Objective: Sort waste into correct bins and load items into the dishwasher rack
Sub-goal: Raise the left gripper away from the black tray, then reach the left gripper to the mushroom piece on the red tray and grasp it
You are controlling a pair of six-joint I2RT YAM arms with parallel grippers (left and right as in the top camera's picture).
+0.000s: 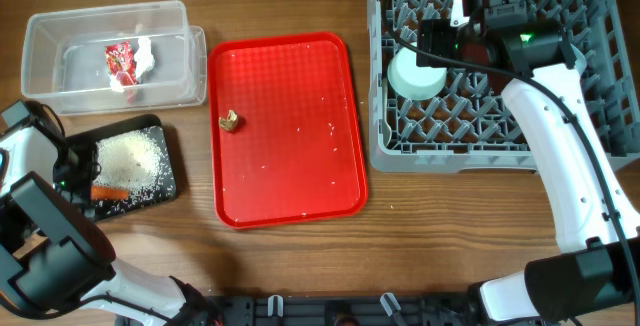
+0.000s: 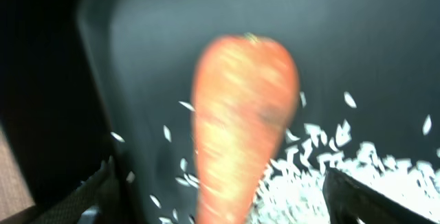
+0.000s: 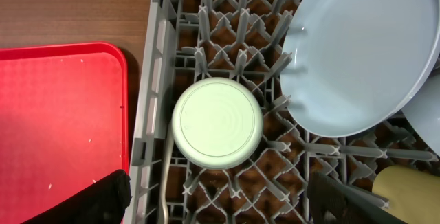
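Left fingers are standing wide apart and gripping nothing. The carrot is showing between them, blurred. The overhead view is placing it in the black tray, beside the heap of rice. Whether it is resting flat cannot be told from the wrist view.

Right fingers are likewise spread and empty, hanging over the dishwasher rack.

Waste, done so far:
- The red wrapper and white tissue are lying together in the clear tub.
- Carrot and most of the rice are lying in the black tray.

Waste, left:
- The small brown lump is sitting on the red tray, near its left edge.
- A few loose grains are lying scattered across the same tray.

Dishes:
- The green bowl is sitting upside down among the pegs.
- The blue plate is leaning on edge just beside it.
- The yellow cup is showing at the lower right.
- A pale blue piece at the frame edge is probably the second bowl.
- The spoon is not showing clearly in any view.

Judgement: the task is nearing its end. No dishes are lying on the desk, so the lump and stray grains look like the main work left.
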